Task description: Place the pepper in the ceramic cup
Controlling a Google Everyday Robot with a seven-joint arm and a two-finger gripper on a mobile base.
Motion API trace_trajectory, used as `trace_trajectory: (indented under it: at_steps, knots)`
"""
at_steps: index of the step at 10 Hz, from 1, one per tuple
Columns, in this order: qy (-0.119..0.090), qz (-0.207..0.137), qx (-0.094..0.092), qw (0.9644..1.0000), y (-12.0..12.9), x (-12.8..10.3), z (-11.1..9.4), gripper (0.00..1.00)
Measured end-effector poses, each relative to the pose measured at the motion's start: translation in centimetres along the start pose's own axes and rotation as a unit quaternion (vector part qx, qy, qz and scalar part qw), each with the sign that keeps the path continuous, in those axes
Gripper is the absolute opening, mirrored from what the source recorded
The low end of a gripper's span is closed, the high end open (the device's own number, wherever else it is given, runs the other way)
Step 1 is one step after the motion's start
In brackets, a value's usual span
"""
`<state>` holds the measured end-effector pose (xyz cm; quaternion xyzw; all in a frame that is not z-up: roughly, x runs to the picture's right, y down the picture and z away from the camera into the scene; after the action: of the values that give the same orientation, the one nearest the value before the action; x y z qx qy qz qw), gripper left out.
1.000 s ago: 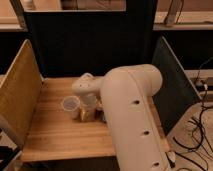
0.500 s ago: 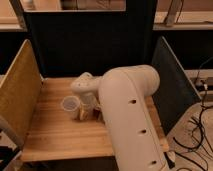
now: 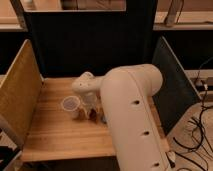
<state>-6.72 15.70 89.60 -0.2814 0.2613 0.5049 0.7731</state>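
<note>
One claw (image 3: 90, 109) hangs just beside the ceramic cup (image 3: 70, 103), its grip unreadable.

Wood, smooth shell, pale cup
We see the gripper (image 3: 90, 106) low over the matt, grained wooden tabletop (image 3: 52, 134), below the smooth off-white arm (image 3: 131, 112); just beside it the ceramic cup (image 3: 70, 104) looks pale and smooth.

Pale round ceramic cup (image 3: 70, 104), upright, empty-looking, just beside the gripper (image 3: 90, 110).
</note>
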Motion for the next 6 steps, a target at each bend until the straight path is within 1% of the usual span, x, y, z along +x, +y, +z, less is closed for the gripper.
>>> trace_trajectory:
  at_steps: [2,3,5,6]
  knots:
    - [-0.009,0.022,0.002,0.9997,-1.5,0.3,-0.7,0.00]
    - [-0.020,0.034,0.003,0.9992,-2.5,0.2,-1.4,0.00]
    - [-0.054,0.054,0.003,0.9971,-4.0,-0.5,-3.7,0.00]
    - [-0.078,0.057,0.002,0.9953,-4.4,-1.1,-5.5,0.00]
